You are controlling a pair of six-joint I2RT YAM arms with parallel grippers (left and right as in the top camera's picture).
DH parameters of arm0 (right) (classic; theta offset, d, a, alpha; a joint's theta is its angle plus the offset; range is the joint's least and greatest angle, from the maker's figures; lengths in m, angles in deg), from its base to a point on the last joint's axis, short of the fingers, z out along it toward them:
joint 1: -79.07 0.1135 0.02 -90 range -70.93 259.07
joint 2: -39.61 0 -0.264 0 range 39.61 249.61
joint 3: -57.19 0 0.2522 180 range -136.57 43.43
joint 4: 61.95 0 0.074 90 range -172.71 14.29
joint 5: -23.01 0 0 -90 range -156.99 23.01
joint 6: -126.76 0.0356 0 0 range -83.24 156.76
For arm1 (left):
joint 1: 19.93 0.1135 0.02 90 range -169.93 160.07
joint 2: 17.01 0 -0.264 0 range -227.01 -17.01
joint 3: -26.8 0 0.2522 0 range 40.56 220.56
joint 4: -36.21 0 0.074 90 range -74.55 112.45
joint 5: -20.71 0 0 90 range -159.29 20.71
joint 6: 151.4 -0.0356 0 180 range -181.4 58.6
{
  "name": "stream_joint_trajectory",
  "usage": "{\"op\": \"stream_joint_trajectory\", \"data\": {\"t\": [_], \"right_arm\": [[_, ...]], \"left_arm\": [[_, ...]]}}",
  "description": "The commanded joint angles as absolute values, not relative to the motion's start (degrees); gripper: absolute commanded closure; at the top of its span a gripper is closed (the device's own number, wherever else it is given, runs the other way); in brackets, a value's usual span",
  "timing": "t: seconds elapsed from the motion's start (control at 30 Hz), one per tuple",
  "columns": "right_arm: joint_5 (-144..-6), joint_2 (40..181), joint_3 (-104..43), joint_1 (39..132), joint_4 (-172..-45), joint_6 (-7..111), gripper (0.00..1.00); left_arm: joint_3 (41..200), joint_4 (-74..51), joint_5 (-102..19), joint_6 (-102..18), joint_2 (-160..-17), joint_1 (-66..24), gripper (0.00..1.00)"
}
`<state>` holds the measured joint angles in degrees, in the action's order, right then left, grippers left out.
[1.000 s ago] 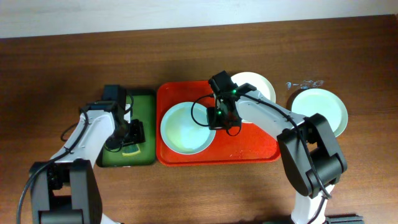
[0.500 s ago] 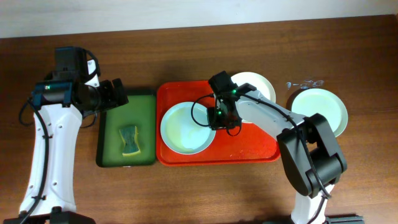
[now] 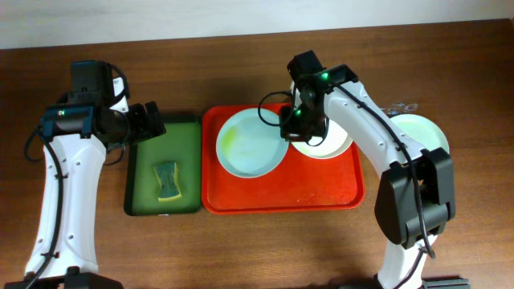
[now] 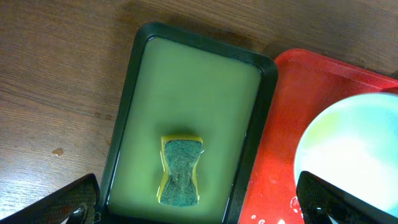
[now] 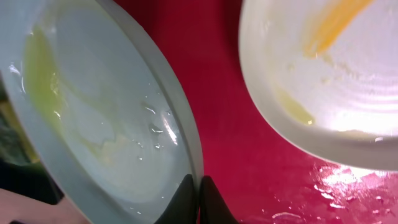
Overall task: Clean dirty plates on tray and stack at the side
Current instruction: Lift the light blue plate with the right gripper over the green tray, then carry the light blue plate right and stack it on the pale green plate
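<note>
The right gripper (image 5: 199,194) pinches the rim of a pale blue-green plate (image 3: 249,146) above the red tray (image 3: 281,193). A cream plate (image 3: 331,146) with a yellow smear lies just beside it. The left gripper (image 3: 151,122) is spread wide above the sponge (image 4: 180,171) in the green tray (image 4: 186,81).

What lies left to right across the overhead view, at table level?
First the green tray holding a sponge → the red tray with the blue-green plate held above it, then the cream plate → a third plate, off both trays.
</note>
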<state>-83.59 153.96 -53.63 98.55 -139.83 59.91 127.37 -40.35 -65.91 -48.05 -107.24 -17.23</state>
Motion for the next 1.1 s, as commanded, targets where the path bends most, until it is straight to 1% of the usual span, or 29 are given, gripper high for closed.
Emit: {"op": "stream_joint_trajectory", "data": {"t": [0.0,0.07,0.2,0.27,0.3,0.33,0.4,0.43,0.63,0.67,0.73,0.9,0.97,1.0,1.03,1.07], "right_arm": [[-84.5,153.39,-56.6,100.37,-138.58,59.96,0.96],[-83.85,153.39,-56.6,102.73,-135.61,62.03,0.96],[-75.7,153.41,-56.6,110.88,-123.81,68.9,0.96],[-65.31,153.45,-56.6,115.91,-116.99,68.94,0.96],[-57.73,153.45,-56.6,118.23,-114.32,67.37,0.96],[-52.72,153.45,-56.6,119.71,-111.76,63.61,0.96],[-47.83,153.43,-56.67,122.38,-104.0,50.86,0.96],[-44.81,153.43,-56.67,123.3,-101.25,46.27,0.96],[-17.91,153.41,-56.67,132.3,-79.96,16.24,0.96],[-14.1,153.41,-56.67,133.24,-76.2,12.22,0.96],[-10.8,153.41,-56.67,134.58,-70.26,6.69,0.96],[-10.8,153.39,-56.67,134.55,-70.28,6.8,0.96],[-10.8,153.39,-56.64,134.42,-71.28,12.72,0.96],[-11.09,153.39,-56.64,133.66,-77.62,24.51,0.96],[-15.55,153.39,-56.64,132.41,-87.19,37.16,0.96],[-25.42,153.41,-56.45,130.51,-95.78,47.89,0.96]], "left_arm": [[127.67,-40.22,-66.26,-47.29,-107.31,-17.1,0.01],[127.67,-40.22,-66.26,-47.31,-107.31,-17.1,0.01],[127.67,-40.22,-66.26,-47.31,-107.31,-17.1,0.01],[127.67,-40.22,-66.26,-47.29,-107.31,-17.1,0.01],[127.67,-40.22,-66.26,-47.31,-107.31,-17.1,0.01],[127.67,-40.22,-66.26,-47.31,-107.31,-17.1,0.01],[127.67,-40.22,-66.26,-47.31,-107.31,-17.1,0.01],[127.67,-40.22,-66.26,-47.31,-107.31,-17.1,0.01],[127.67,-40.22,-66.26,-47.31,-107.31,-17.1,0.01],[127.67,-40.22,-66.26,-47.31,-107.31,-17.1,0.01],[127.67,-40.24,-66.26,-47.31,-107.31,-17.1,0.01],[127.67,-40.22,-66.26,-47.31,-107.31,-17.1,0.01],[127.67,-40.22,-66.26,-47.31,-107.31,-17.15,0.01],[127.67,-40.22,-66.26,-47.31,-107.31,-17.15,0.01],[127.67,-40.22,-66.26,-47.31,-107.31,-17.15,0.01],[127.67,-40.22,-66.26,-47.31,-107.31,-17.15,0.01]]}}
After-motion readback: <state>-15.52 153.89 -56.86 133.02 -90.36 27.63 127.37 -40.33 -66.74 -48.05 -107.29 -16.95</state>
